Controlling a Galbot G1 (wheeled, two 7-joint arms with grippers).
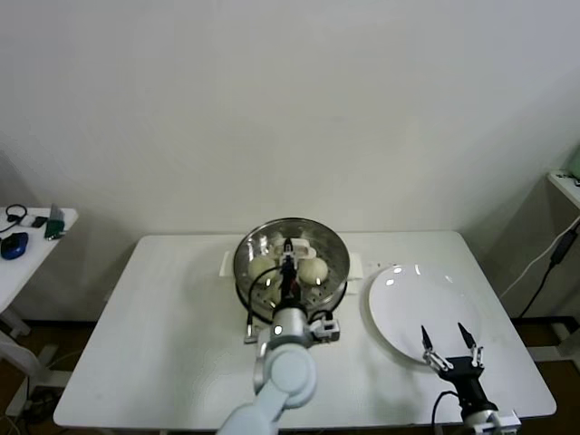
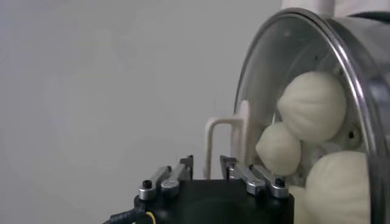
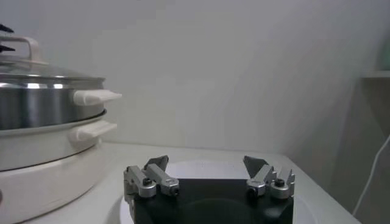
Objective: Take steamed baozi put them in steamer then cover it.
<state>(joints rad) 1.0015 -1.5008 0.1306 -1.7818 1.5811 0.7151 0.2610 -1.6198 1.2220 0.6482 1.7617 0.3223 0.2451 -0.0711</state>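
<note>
Lid on steamer; covering step at its end.

Buns [image 1: 314,269] sit inside the steamer [image 1: 333,272] at counter [image 1: 172,335] centre, under the glass lid [image 2: 286,67]. Left tool [image 1: 288,251] hovers over the lid handle [image 2: 220,143], fingers narrowly parted astride it, apparently not clamping. Right tool [image 1: 449,341] idles open over the empty plate [image 1: 408,304]. Next, by my reading: draw the left tool back off the handle without dragging the lid.

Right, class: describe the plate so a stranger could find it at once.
Find the white table. The plate lies right of the steel steamer, by the open right gripper. It alone is round, flat and white; the steamer is deep and shiny.
</note>
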